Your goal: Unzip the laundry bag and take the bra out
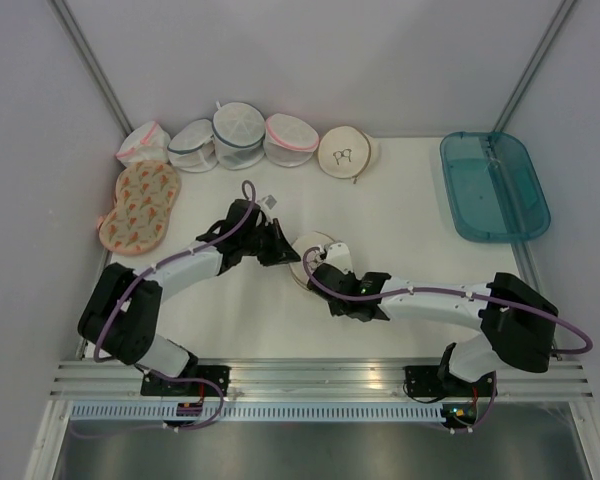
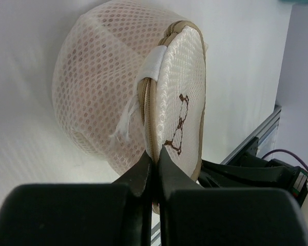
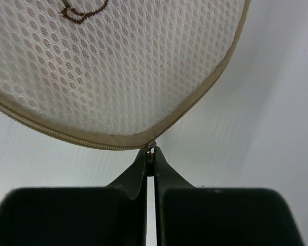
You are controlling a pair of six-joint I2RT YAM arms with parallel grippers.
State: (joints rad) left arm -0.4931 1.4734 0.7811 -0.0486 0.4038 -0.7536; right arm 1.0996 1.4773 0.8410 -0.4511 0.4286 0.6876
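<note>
Bag shape: we see the laundry bag (image 2: 97, 87) as a round clamshell, one half a deep dome, the other a flatter face.
Mesh: soft cream netting with honeycomb holes; a pinkish tint shows behind the dome.
Zip rim: the zip rim (image 2: 150, 123) is a tan woven band with fine teeth that follows the round edge.
Face: tighter mesh carrying a dark brown bra outline (image 2: 178, 125).
Tab: a white ribbon tab (image 2: 153, 64) crosses the rim, with frayed threads hanging from it.
Left gripper: the left gripper (image 2: 155, 161) has its black fingers pressed together, and we see them pinching the zip rim where dome meets face.
Right gripper: the right gripper (image 3: 150, 156) is pressed together on the small metal zip pull (image 3: 151, 146), with the bag just beyond its tips.
Bag's place: mid-table (image 1: 410, 230), between the two grippers and touching both.
Bra: hidden, so we cannot make out its shape.
</note>
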